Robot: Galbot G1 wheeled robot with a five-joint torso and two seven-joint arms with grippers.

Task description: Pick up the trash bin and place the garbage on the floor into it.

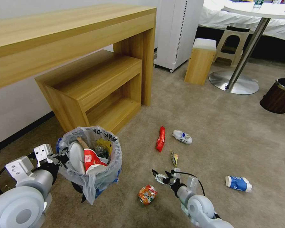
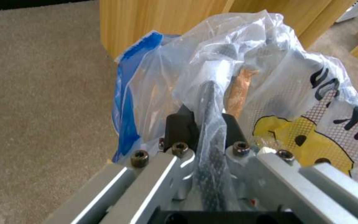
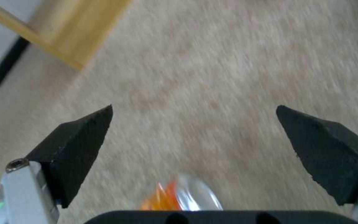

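Observation:
The trash bin (image 1: 95, 177), blue under its crinkly printed bag, is held off the floor (image 1: 212, 126) at the lower left. A white slipper (image 1: 76, 156), a red and white cup (image 1: 91, 159) and other litter fill it. My left gripper (image 1: 60, 157) is shut on the bin's rim; in the left wrist view its black fingers (image 2: 182, 124) pinch the rim and bag (image 2: 212, 93). My right gripper (image 1: 160, 173) hangs open just beyond a crushed orange can (image 1: 147, 194), and the can's edge (image 3: 179, 199) shows below that open gripper (image 3: 193, 107).
On the carpet lie a red wrapper (image 1: 161, 138), a crumpled white wrapper (image 1: 182, 136), a small yellow wrapper (image 1: 174, 157) and a blue and white cup (image 1: 238, 183). A wooden desk with shelf unit (image 1: 95, 85) stands behind the bin. A brown bin (image 1: 279, 96) and table base (image 1: 233, 83) are far right.

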